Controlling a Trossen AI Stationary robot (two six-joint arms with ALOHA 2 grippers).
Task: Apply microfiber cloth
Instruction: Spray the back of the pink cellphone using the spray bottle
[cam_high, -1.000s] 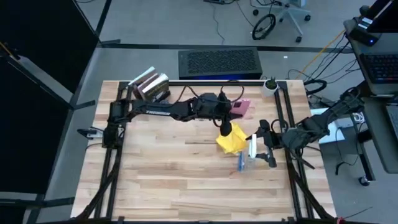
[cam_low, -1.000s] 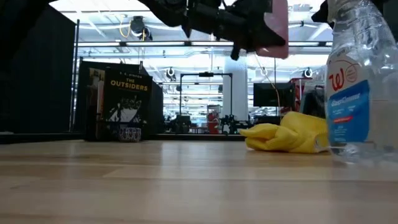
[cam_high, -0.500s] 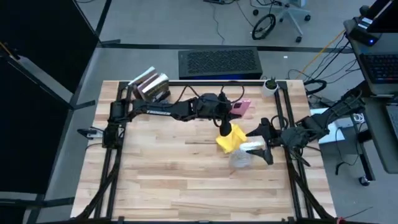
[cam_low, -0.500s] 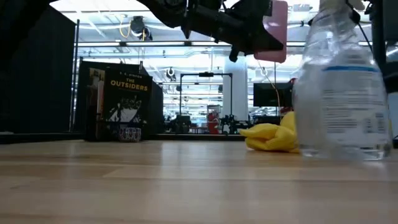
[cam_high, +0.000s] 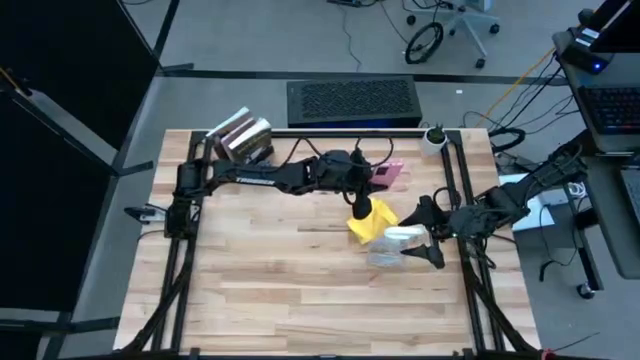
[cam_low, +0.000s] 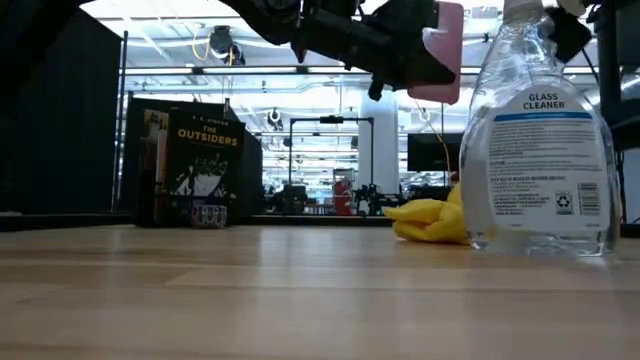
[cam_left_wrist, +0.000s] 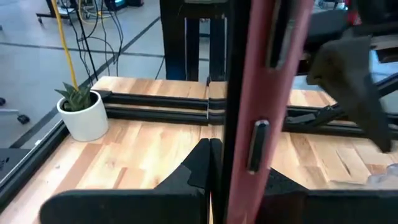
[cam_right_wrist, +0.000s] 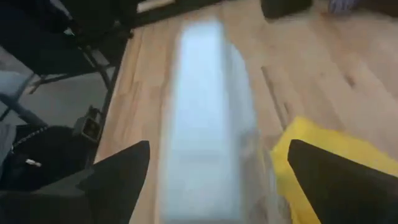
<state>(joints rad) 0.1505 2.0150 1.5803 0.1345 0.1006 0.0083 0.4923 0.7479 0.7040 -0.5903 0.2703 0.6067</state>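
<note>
High view: the yellow cloth (cam_high: 368, 224) lies bunched on the wooden table (cam_high: 260, 290), and everything else is placed from it. The left gripper (cam_high: 376, 176) hangs just behind the cloth, toward the table's far edge, clamped on a pink-cased phone (cam_high: 388, 174) held up off the wood. In the left wrist view the phone (cam_left_wrist: 264, 93) stands on edge between the fingers (cam_left_wrist: 193, 168), and a small potted plant (cam_left_wrist: 81, 112) sits at the far corner of the table. The right gripper (cam_high: 425, 232) is just beside the cloth on its right side, its fingers spread around a clear spray bottle (cam_high: 395, 240) that touches the cloth's edge. In the right wrist view the bottle (cam_right_wrist: 208, 118) fills the gap between the two dark fingers (cam_right_wrist: 118, 177), with the cloth (cam_right_wrist: 311, 155) next to it. In the low view the bottle (cam_low: 540, 130), labelled glass cleaner, stands upright in front of the cloth (cam_low: 428, 220), hiding part of it; a book (cam_low: 205, 165) stands well to the cloth's left.
</note>
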